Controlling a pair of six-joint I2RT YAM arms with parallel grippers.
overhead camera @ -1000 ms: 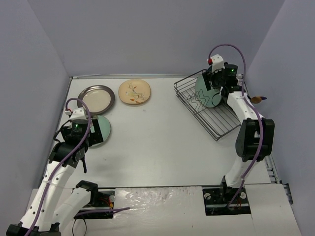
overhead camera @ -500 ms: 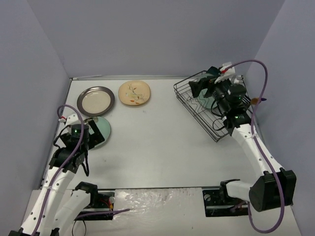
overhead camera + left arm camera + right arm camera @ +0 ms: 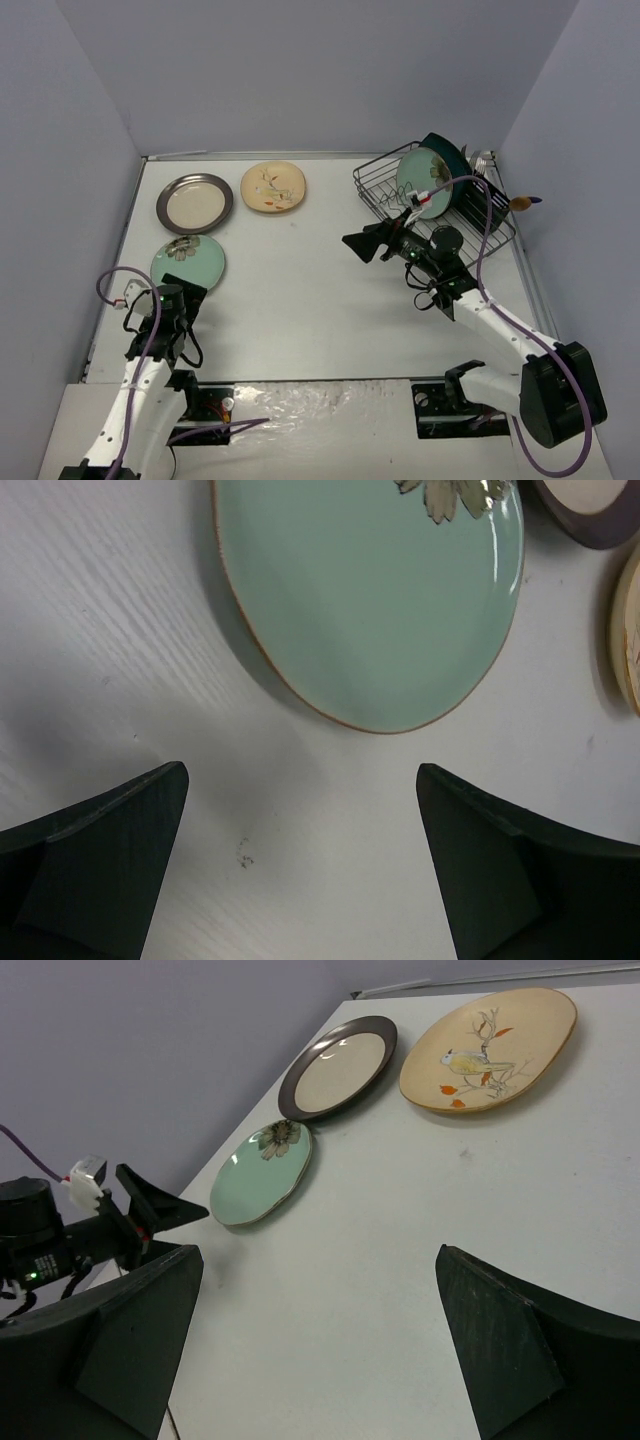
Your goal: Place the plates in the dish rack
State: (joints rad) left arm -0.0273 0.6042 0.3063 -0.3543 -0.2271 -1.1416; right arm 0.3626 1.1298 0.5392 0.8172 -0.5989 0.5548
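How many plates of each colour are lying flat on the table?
mint plate with a flower: 1
cream plate with a dark-grey rim: 1
cream plate with a bird picture: 1
Total: 3

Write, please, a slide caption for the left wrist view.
Open left gripper facing a round mint-green flowered plate on white table.

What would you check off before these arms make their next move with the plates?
1. Left gripper open, empty: ok.
2. Right gripper open, empty: ok.
3. Mint plate flat on the table ahead of the left gripper: ok.
4. Mint plate clear of the grey-rimmed plate: cannot tell.
5. Dish rack has bare slots: ok.
6. Racked plates firmly seated: cannot tell.
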